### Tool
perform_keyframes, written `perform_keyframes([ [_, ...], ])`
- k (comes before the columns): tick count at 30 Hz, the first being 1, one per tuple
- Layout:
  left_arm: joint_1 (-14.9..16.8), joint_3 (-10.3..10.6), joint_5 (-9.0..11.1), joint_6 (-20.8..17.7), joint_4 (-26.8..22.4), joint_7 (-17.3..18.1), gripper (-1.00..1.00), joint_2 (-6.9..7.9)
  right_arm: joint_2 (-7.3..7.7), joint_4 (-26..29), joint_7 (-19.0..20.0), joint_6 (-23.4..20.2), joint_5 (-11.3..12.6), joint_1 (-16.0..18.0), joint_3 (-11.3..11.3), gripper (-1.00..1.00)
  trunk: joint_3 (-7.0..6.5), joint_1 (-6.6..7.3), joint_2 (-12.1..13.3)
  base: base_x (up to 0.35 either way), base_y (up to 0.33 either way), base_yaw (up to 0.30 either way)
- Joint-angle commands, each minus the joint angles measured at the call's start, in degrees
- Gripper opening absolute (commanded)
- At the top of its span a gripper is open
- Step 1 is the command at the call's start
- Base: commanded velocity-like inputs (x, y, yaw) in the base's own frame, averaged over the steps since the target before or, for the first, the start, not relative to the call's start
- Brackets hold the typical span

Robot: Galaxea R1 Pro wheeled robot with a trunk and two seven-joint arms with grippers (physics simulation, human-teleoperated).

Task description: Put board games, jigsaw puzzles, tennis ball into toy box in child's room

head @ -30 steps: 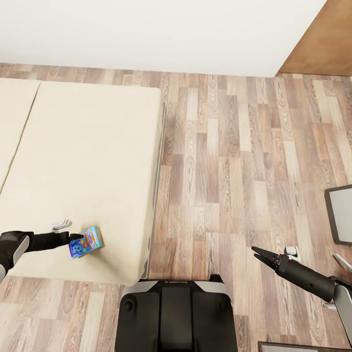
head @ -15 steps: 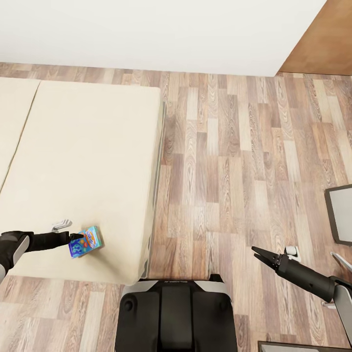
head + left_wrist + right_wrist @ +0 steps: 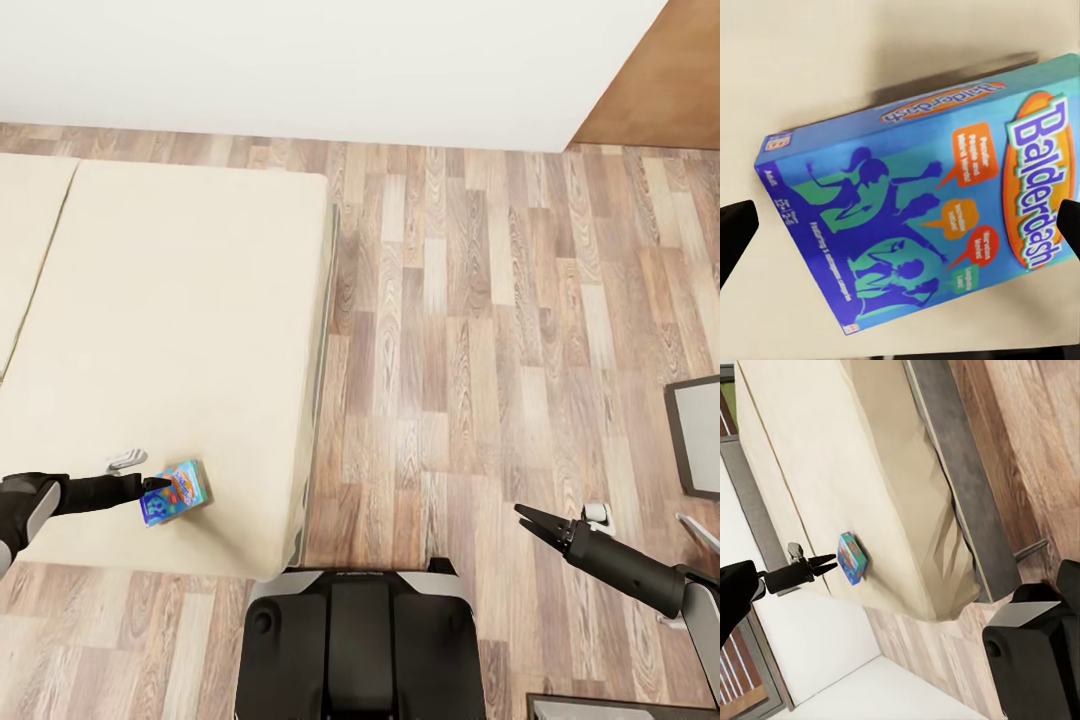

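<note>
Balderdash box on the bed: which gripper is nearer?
Left. The left gripper is at the Balderdash box, open, fingers either side of it in the wrist view. The right gripper hangs open over the floor, well off beyond the bed edge.

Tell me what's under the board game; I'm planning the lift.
The board game lies on the cream bed, the left claw at its edge. Whatever is beneath the box is covered.
</note>
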State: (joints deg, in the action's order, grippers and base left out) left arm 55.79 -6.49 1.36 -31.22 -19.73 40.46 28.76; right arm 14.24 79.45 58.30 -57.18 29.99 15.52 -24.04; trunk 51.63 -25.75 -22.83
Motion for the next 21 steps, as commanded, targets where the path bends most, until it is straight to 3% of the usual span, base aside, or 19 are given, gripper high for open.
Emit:
perform_keyframes([
  [1, 0.02, -0.28, 0.14, -0.51, -0.02, 0.18, 1.00, -0.03, 0.00, 0.00, 0.23, -0.21, -0.10, 0.03, -0.04, 1.00, 0.10, -0.03, -0.09, 0.000, -0.069, 0.000],
  [10, 0.02, -0.25, 0.14, -0.51, 0.00, 0.46, 1.00, -0.03, 0.00, 0.00, 0.23, -0.21, -0.10, -0.01, -0.04, 1.00, 0.26, -0.03, -0.09, 0.000, -0.164, 0.000],
  [21, 0.02, -0.28, 0.21, -0.58, -0.02, 0.58, 1.00, -0.02, 0.00, 0.00, 0.23, -0.21, -0.10, -0.01, -0.04, 1.00, 0.28, -0.03, -0.09, 0.000, -0.030, 0.000],
])
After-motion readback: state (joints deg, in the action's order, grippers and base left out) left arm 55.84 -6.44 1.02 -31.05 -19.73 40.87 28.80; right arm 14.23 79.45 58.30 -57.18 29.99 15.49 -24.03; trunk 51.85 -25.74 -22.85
